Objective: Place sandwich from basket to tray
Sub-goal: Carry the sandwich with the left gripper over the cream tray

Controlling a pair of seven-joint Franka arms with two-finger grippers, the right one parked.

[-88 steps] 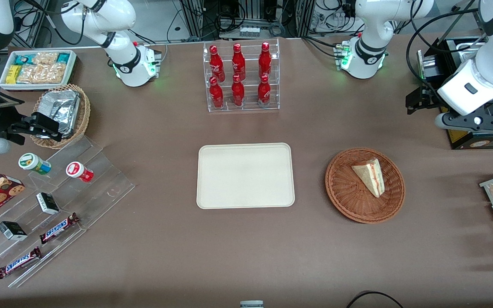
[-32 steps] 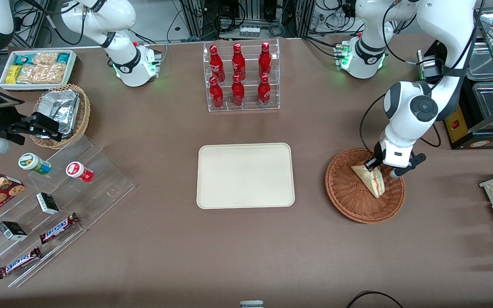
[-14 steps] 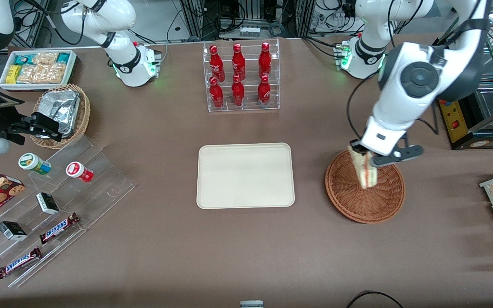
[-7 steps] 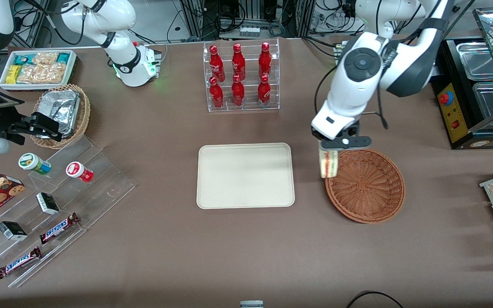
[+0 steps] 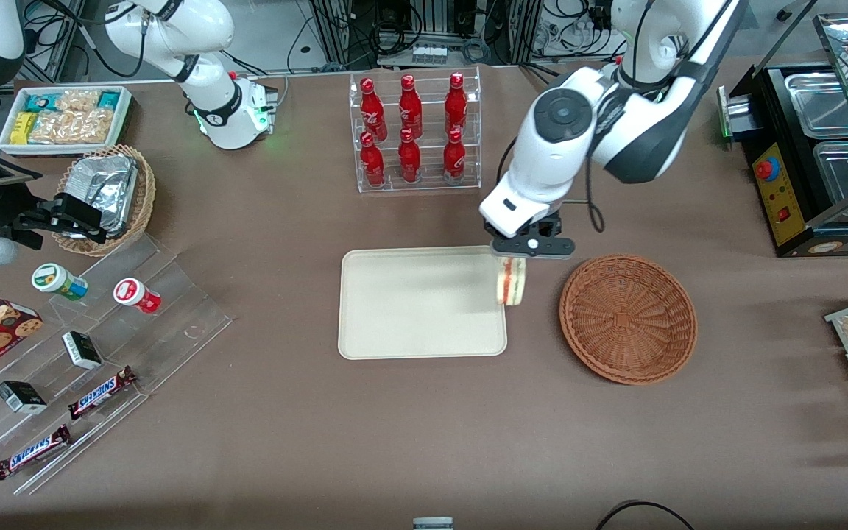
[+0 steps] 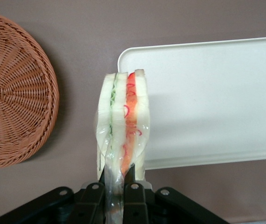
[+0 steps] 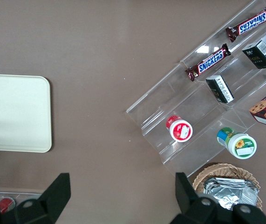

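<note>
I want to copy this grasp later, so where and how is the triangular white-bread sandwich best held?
By its two flat bread faces at one end, from above, as the left gripper does now: fingers shut on the wrapped triangular white-bread sandwich, which hangs edge-on over the cream tray rim, layers uncrushed.

Six red bottles, two Snickers bars, one sandwich.

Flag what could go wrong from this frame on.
The claw is shut on the sandwich by a narrow pinch at one end, so the hanging wedge could slip or its layers could splay. The sandwich hangs over the tray rim nearest the basket; released here, it might land half off the tray.
</note>
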